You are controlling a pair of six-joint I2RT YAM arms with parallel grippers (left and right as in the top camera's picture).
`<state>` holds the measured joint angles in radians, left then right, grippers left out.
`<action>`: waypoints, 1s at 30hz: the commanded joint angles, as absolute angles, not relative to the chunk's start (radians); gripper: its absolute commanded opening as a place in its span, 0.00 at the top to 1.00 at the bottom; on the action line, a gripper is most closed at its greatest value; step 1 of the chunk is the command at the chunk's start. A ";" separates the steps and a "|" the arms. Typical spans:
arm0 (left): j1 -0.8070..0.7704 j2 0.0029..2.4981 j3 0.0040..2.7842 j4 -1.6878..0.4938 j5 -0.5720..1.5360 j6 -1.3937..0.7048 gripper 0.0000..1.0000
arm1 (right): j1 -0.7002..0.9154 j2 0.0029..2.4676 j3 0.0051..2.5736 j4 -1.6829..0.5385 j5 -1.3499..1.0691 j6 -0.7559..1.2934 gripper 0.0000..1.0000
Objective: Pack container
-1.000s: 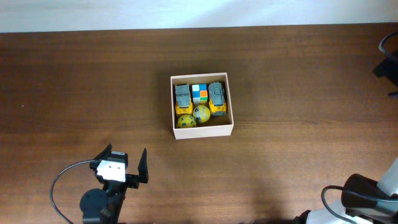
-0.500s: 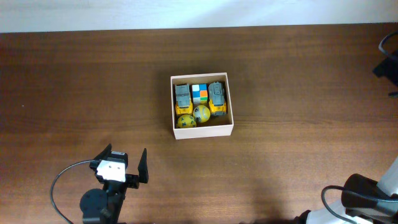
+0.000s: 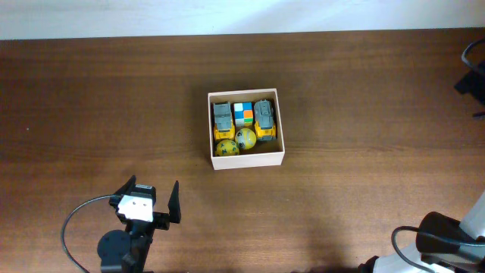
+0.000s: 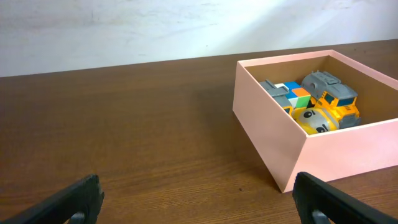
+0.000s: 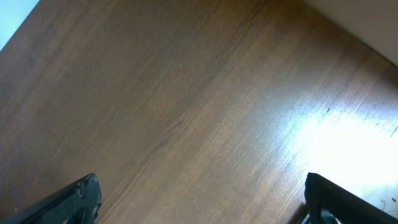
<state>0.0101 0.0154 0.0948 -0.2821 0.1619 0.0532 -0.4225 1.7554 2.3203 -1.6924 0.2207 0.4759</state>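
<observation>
Gaping wide, left pincer (image 4: 198,190) and right pincer (image 5: 202,190) hold nothing, clear of the container (image 3: 250,161).

Parked at near left with left gripper (image 3: 150,192) spread wide, fingers apart; at far right, right gripper (image 5: 200,198) equally agape, empty.

Tabletop (image 3: 364,114): dark wood grain, smooth, low sheen with a bright glare patch.
Container (image 3: 248,160): thin pale card walls, matt.
Trucks (image 3: 264,120) inside the container: hard plastic, slight gloss.
Balls (image 3: 226,148) inside the container: smooth, shiny.
Cube (image 3: 242,114) inside the container: glossy coloured faces.
Left hand (image 3: 152,186): matt black fingers.
</observation>
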 commanded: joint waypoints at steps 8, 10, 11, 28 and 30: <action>0.016 0.005 0.088 -0.277 0.179 0.069 0.01 | -0.275 1.752 2.319 -1.657 0.241 0.476 0.01; 0.016 0.005 0.088 -0.277 0.179 0.069 0.01 | -0.215 1.735 2.311 -1.579 0.241 0.476 0.01; 0.016 0.005 0.088 -0.277 0.179 0.069 0.01 | -0.185 1.725 2.302 -1.536 0.240 0.470 0.01; 0.016 0.005 0.088 -0.277 0.179 0.069 0.01 | 0.065 1.168 1.478 -0.604 0.051 0.184 0.01; 0.016 0.005 0.088 -0.277 0.179 0.069 0.01 | 0.065 1.100 1.395 -0.559 0.019 0.157 0.01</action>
<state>0.0101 0.0154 0.0948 -0.2802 0.1623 0.0532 0.0601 1.1713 1.4914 -0.5903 0.0963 0.2333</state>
